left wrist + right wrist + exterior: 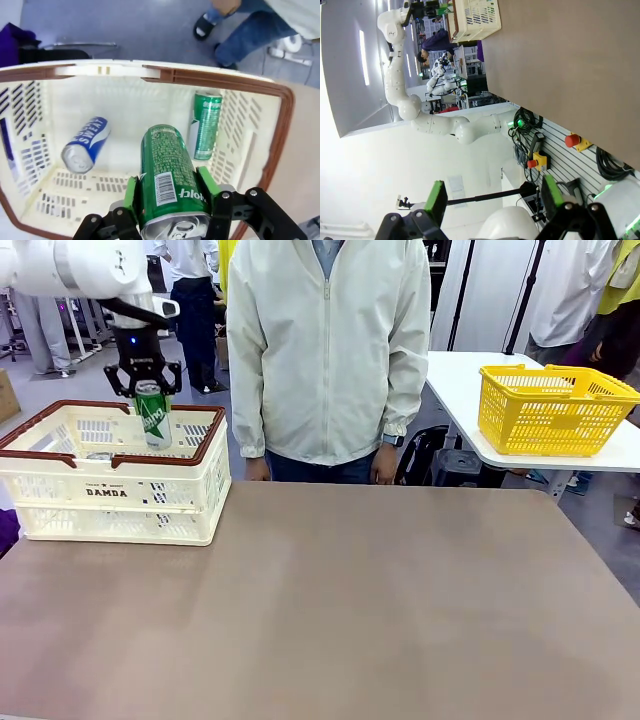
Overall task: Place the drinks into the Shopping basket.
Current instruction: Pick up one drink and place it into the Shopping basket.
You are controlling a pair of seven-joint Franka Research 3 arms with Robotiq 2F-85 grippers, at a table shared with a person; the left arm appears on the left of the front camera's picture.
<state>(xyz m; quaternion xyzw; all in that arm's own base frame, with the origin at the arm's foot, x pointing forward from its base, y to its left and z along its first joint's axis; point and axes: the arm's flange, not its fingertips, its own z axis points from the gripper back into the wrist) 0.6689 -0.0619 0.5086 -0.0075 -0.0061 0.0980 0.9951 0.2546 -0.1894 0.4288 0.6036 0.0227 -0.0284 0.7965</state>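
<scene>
My left gripper (150, 390) is shut on a green drink can (155, 425), which hangs upright over the far part of the cream Shopping basket (110, 502) at the table's left. In the left wrist view the green pads (131, 192) clamp this can (165, 160) above the basket's floor. Inside, a blue can (85, 145) stands upright, and a second green can (206, 125) rests by the slotted wall under the red-brown rim (225, 82). My right gripper (495, 197) stands open with nothing between its fingers, away from the table and pointing along it toward the distant basket (472, 17).
A person in a pale jacket (330, 350) stands at the table's far edge, hands down. A yellow mesh basket (550, 410) sits on a white side table at the back right. The brown tabletop (380, 600) stretches right of the cream basket.
</scene>
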